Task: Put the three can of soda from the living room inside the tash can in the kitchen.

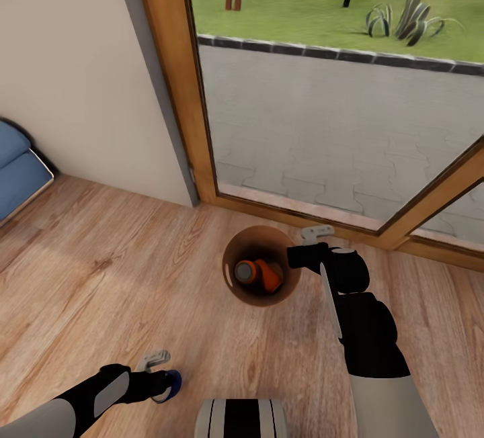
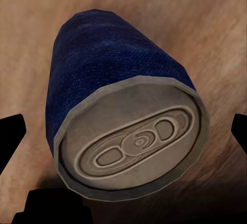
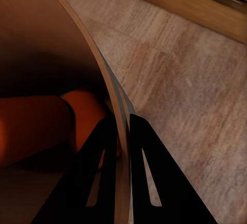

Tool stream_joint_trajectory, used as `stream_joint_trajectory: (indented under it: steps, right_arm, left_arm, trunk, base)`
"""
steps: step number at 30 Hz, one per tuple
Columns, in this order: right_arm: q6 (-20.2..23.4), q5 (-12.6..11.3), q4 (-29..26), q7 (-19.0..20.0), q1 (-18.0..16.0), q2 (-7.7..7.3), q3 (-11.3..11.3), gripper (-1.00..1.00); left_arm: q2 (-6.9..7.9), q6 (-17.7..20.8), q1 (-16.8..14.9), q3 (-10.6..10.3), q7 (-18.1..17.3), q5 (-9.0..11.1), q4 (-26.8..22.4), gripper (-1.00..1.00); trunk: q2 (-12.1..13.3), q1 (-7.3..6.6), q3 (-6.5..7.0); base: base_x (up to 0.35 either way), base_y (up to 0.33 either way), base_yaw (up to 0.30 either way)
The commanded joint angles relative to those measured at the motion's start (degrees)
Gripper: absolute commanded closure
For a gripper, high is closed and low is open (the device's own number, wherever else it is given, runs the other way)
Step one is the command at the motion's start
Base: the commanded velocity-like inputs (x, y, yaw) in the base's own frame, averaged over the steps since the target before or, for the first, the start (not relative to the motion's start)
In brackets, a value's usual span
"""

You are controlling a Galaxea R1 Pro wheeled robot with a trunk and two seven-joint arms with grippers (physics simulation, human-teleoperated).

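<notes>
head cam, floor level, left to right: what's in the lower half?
Blue sofa → left pincer with the blue can → bin holding two orange cans → right pincer on the bin's rim.

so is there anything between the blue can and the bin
Nothing visible. The blue can sits in the left tool, low over bare wood floor, and the stretch to the bin is open. The right tool pinches the bin's rim; two orange cans lie inside.
</notes>
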Motion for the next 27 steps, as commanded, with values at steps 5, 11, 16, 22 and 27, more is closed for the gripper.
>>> stream_joint_trajectory:
  steps: [5, 11, 16, 22, 27]
  right_arm:
    - [0.1, -1.1, 0.0, 0.2, 0.0, 0.01, 0.0, 1.0]
    - [0.1, -1.0, 0.0, 0.2, 0.0, 0.01, 0.0, 1.0]
    - [0.1, -1.1, 0.0, 0.2, 0.0, 0.01, 0.0, 1.0]
    - [0.1, -1.1, 0.0, 0.2, 0.0, 0.01, 0.0, 1.0]
    - [0.1, -1.1, 0.0, 0.2, 0.0, 0.01, 0.0, 1.0]
  left_arm:
    - [0.0, 1.0, 0.0, 0.0, 0.0, 0.1, 0.1, -1.0]
    - [0.0, 1.7, 0.0, 0.0, 0.1, 0.1, 0.0, 1.0]
    - [-0.07, 1.3, 0.0, 0.0, 0.2, 0.1, 0.1, 1.0]
    - [-0.09, 1.3, 0.0, -0.1, 0.2, 0.1, 0.1, 1.0]
    - [-1.37, 0.3, 0.0, -0.2, -0.2, -0.4, -0.3, 1.0]
  trunk:
    - [0.0, -0.01, 0.01]
    - [0.0, -0.01, 0.01]
    - [0.0, -0.01, 0.01]
    - [0.0, -0.01, 0.01]
    - [0.0, -0.01, 0.01]
  base:
    - [0.0, 0.0, 0.0]
    - [0.0, 0.0, 0.0]
    - [0.0, 0.0, 0.0]
    - [0.0, 0.0, 0.0]
    - [0.0, 0.0, 0.0]
